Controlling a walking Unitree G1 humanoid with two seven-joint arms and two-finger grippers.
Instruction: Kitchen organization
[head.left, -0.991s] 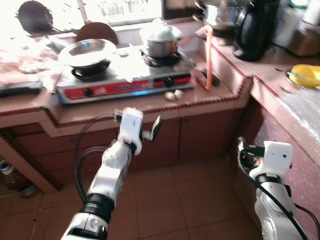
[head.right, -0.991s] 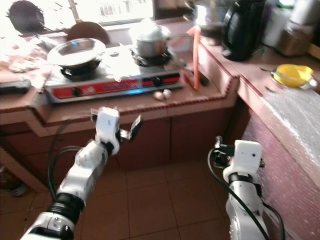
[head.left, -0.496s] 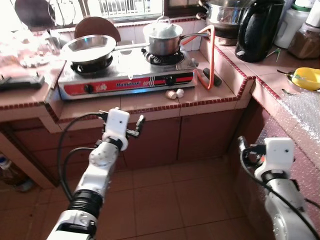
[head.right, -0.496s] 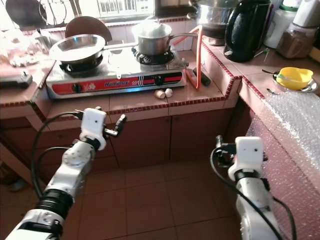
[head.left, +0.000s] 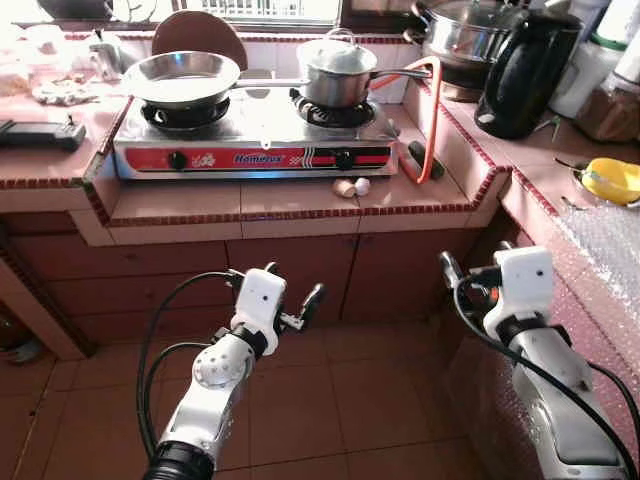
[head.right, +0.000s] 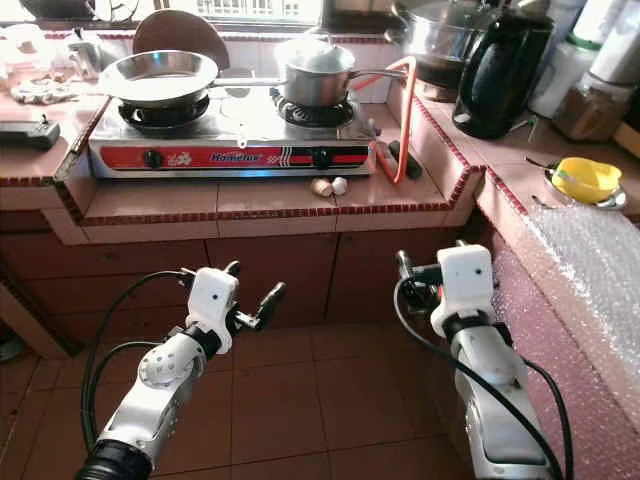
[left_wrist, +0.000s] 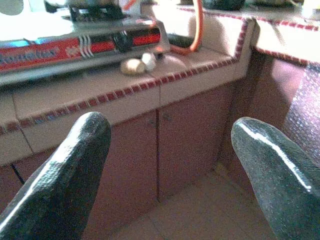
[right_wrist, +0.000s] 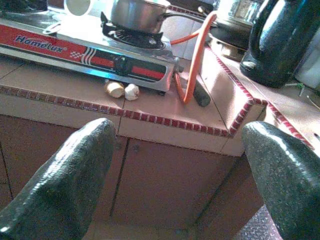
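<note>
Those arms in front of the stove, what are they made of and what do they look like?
Two white jointed arms, each ending in a white boxy wrist block. Loose black cables loop alongside them. The left gripper and right gripper each have two long black fingers with a rough, pebbled surface.

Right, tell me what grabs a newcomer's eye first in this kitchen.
The red-fronted two-burner gas stove on the tiled counter stands out first, with a shiny frying pan on its left burner and a lidded saucepan on the right. An orange gas hose loops up at the stove's right end, near a black kettle in the corner. Low in front, the left gripper and right gripper hang open and empty above the floor.
</note>
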